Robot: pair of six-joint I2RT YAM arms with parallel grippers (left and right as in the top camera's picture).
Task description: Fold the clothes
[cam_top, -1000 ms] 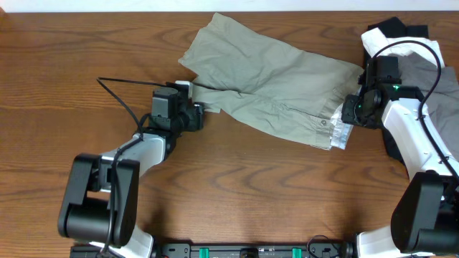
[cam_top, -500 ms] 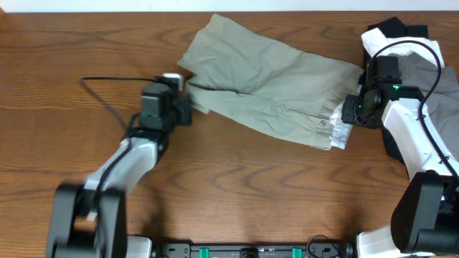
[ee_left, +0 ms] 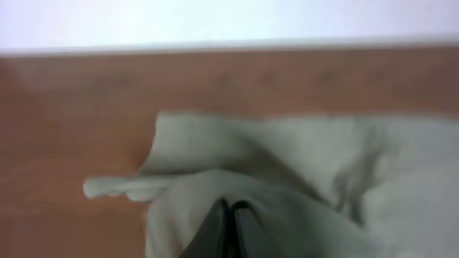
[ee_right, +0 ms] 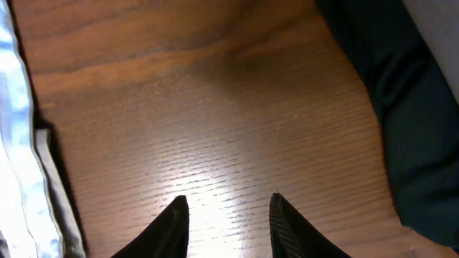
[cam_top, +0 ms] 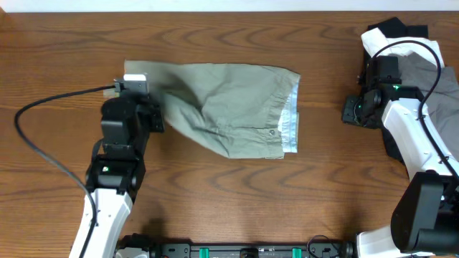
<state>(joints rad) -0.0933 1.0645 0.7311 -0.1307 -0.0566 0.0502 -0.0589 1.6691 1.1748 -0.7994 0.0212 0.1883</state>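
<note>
Blurrily, left hand [ee_left: 231,213] together, seemingly pinching shorts [cam_top: 215,100], grip half buried in folds, right hand [ee_right: 228,208] apart, empty.

Wooden table [cam_top: 237,193] is filling nearly the whole overhead view, dark brown w/ wavy grain running lengthwise. Pale white strip [cam_top: 215,6] is running along the far edge, wall or floor, can't tell. Light is bouncing off the wood, soft glare patch [ee_right: 193,179] showing in right wrist view.
</note>
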